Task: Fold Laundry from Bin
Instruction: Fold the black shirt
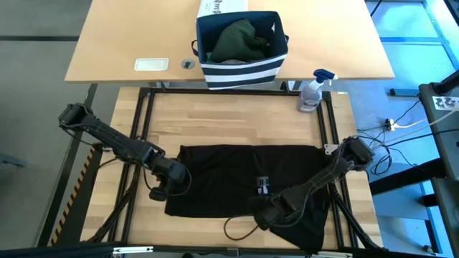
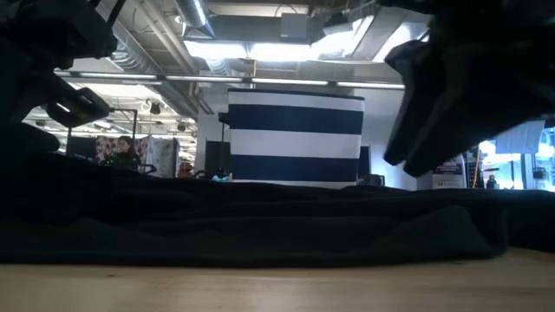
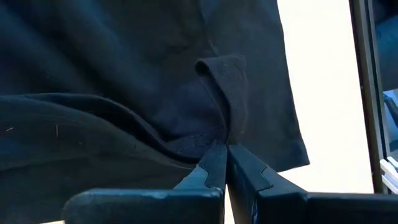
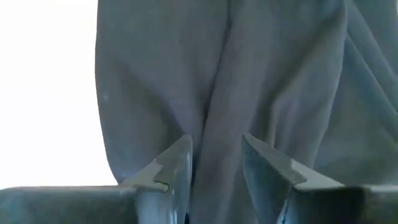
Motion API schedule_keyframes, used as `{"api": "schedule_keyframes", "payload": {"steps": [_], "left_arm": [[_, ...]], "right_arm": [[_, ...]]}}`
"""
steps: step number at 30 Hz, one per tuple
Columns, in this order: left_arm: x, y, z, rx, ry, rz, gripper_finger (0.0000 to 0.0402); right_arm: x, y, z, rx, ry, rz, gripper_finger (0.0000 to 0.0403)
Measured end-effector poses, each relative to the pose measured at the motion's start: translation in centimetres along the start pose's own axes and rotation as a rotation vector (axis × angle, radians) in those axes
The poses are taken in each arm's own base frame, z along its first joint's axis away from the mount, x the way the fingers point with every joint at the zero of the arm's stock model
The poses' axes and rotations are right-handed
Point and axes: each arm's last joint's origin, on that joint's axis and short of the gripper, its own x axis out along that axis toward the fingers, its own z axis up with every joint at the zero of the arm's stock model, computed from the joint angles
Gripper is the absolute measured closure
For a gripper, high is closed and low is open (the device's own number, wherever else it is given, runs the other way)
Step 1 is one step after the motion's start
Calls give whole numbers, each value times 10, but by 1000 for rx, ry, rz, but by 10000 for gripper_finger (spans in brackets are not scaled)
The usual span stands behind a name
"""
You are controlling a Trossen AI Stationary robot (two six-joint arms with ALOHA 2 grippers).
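1. The main risk is a crooked fold. The left gripper [image 1: 159, 188] pinches only a thin edge of the black garment [image 1: 237, 179], so a quick pull could slip the cloth free.
2. The right gripper [image 1: 267, 215] has cloth bunched between its jaws; if it grips a ridge rather than the hem, the garment may drag into a lump.
3. The black garment lies spread across the lower middle of the high view on the desk [image 1: 229, 118].
4. The left arm reaches in from the left, gripper low at the garment's left edge, jaws clenched on a fold of the garment.
5. The right arm stretches from the right, gripper low over the lower middle, jaws apart astride a ridge of cloth.
6. The bin [image 1: 242, 69] sits at top centre, holding a dark green garment [image 1: 240, 39].
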Motion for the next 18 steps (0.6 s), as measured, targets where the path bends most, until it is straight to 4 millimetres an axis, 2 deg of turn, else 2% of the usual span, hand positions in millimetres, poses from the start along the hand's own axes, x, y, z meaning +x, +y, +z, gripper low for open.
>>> {"api": "schedule_keyframes", "payload": {"steps": [9, 14, 18], "left_arm": [[0, -1, 0, -7, 5, -17, 401], [0, -1, 0, -22, 8, -28, 401], [0, -1, 0, -26, 9, -32, 401]], "right_arm": [[10, 10, -29, -1, 63, -51, 265], [8, 10, -25, 16, 14, -85, 265], [21, 14, -35, -3, 84, -98, 265]]}}
